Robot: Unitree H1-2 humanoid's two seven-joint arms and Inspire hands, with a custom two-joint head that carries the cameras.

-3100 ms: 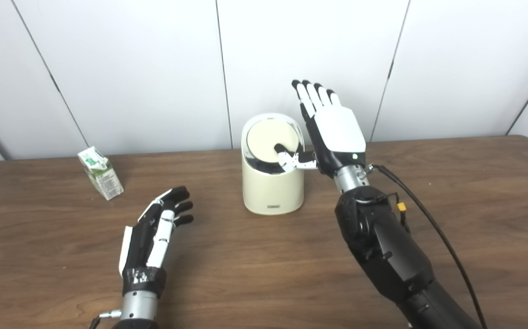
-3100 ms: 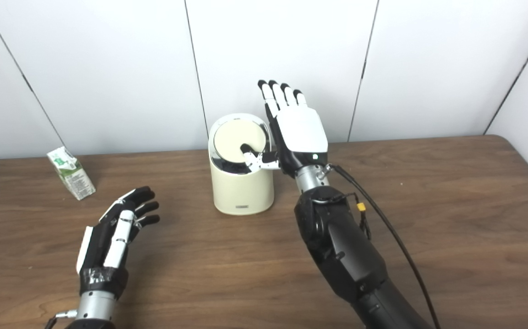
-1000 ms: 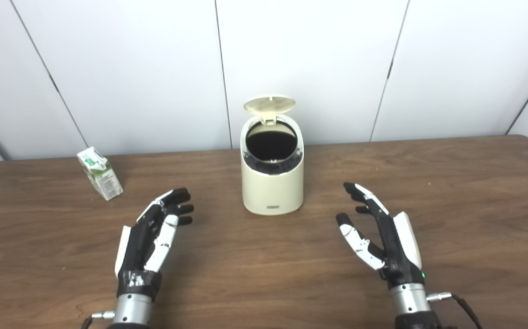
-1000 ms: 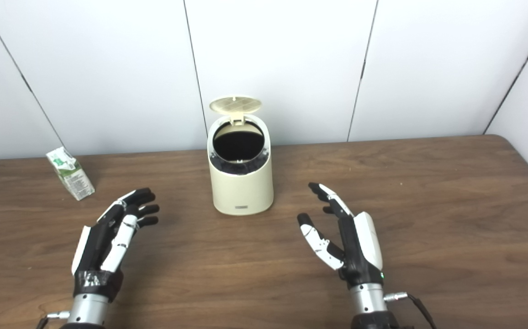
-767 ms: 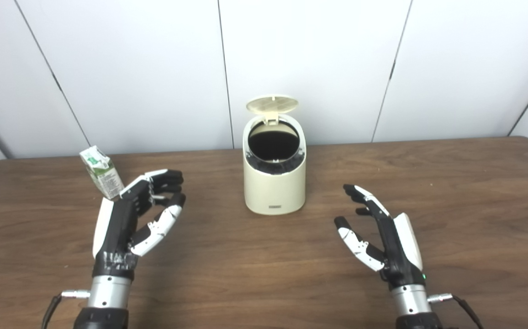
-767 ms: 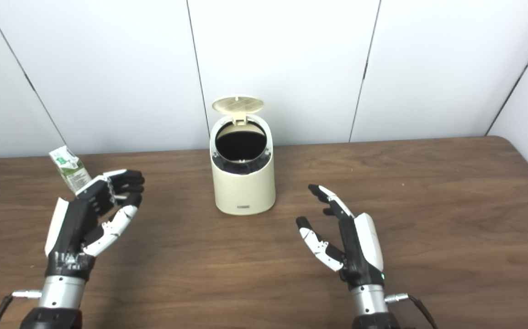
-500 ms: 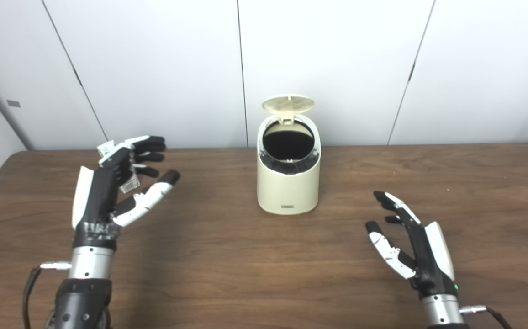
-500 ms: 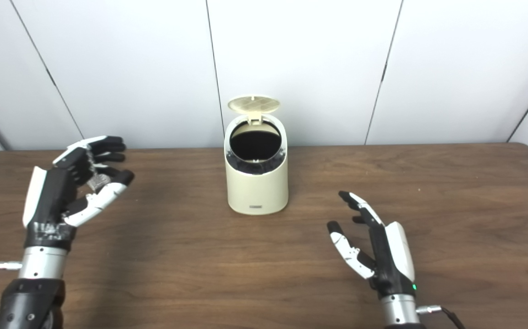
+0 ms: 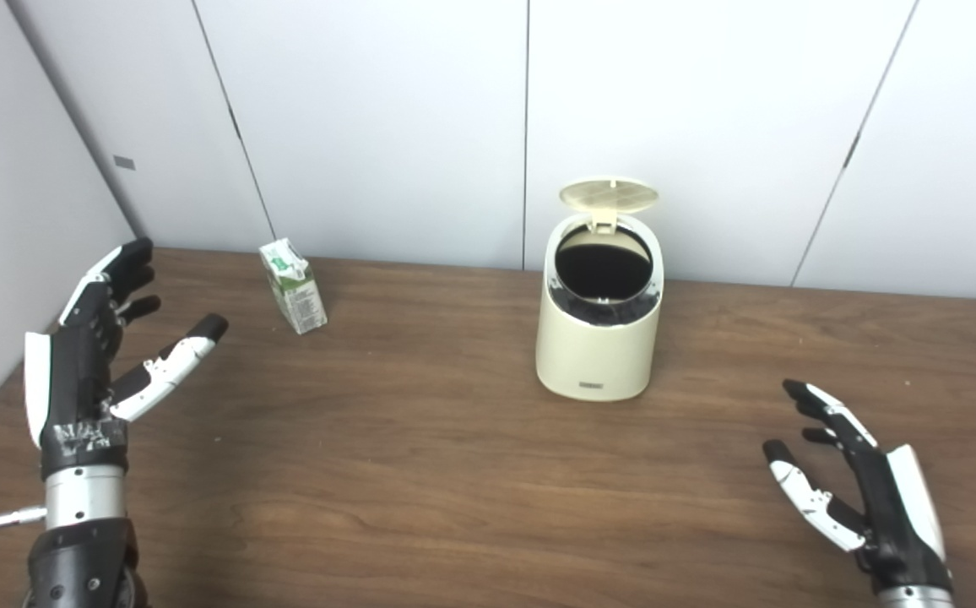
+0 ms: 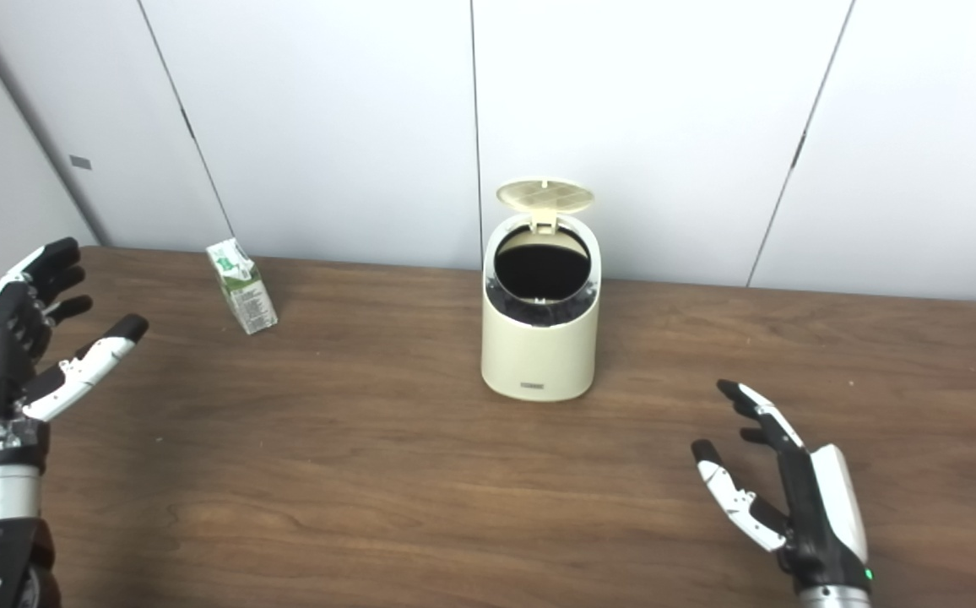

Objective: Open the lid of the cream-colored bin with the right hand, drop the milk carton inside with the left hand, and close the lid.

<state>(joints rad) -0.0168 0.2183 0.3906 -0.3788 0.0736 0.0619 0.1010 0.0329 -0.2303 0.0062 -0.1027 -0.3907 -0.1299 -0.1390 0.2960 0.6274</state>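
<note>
One carton (image 9: 294, 285) (upright) — one bin (image 9: 598, 338).

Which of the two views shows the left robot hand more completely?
The left eye view is better: the whole left robot hand is in frame, open, with wrist and forearm below it. In the right eye view the same hand sits at the picture's left edge and its outer side is cut off, though fingers and thumb still show.

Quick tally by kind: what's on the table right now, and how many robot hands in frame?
Bin, cream, lid up: 1
Milk carton, green and white, standing on the table: 1
Robot hands, left hand and right hand, both open and empty: 2
Total: 4
</note>
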